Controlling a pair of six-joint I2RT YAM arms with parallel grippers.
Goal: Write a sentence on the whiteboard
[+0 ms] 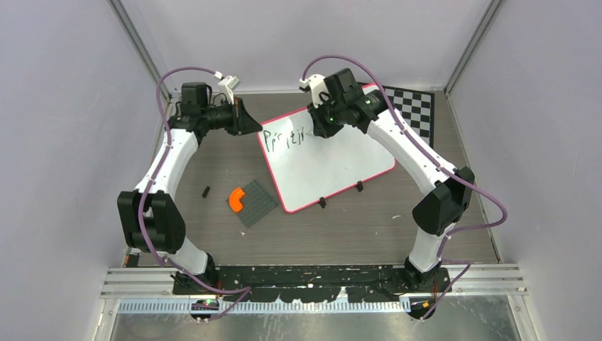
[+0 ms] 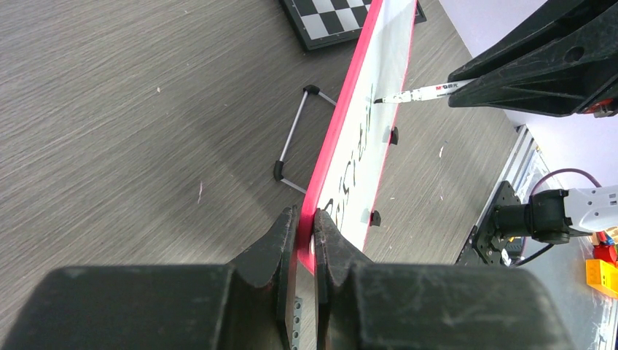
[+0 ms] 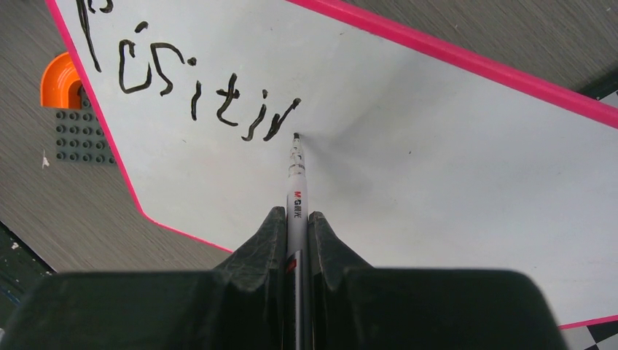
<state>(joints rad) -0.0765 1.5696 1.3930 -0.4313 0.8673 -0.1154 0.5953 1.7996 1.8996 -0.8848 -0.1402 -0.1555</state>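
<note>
**Figure. Bimanual writing station, three views.** One whiteboard [image 1: 334, 167] with a pink rim lies at the centre of the top view. One corner points to the upper left of the frame, and two small black feet [image 1: 322, 202] sit on its lower edge.

One line of black handwriting, the sentence [image 3: 195, 108], runs along the upper left of the board in the right wrist view. It reads roughly "Positiv".

One marker [image 3: 297, 197] is clamped between the closed fingers of the right gripper [image 3: 295, 219]. Its tip rests on the white face just right of the last stroke.

The left gripper [image 2: 304, 219] is closed on the board's pink rim. In the left wrist view the board [image 2: 393, 44] is seen nearly edge-on, with one wire stand [image 2: 295, 138] behind it.

Around the board, counted:
- One checkered chessboard [image 1: 415, 106] at the upper right of the top view.
- One dark grey studded plate [image 1: 257, 204] left of the board's lower corner.
- One orange curved piece [image 1: 236, 199] on that plate's left edge.
- One small black object [image 1: 206, 191] further left, too small to identify.

The table [image 1: 355, 227] is grey-brown with a wood grain. Pale lilac walls enclose it on three sides, and a metal rail crosses the bottom of the frame.

The first letter is cut off at the upper edge of the right wrist view. The right arm and the board hide part of the chessboard. The writing is only partly legible in the top view.
</note>
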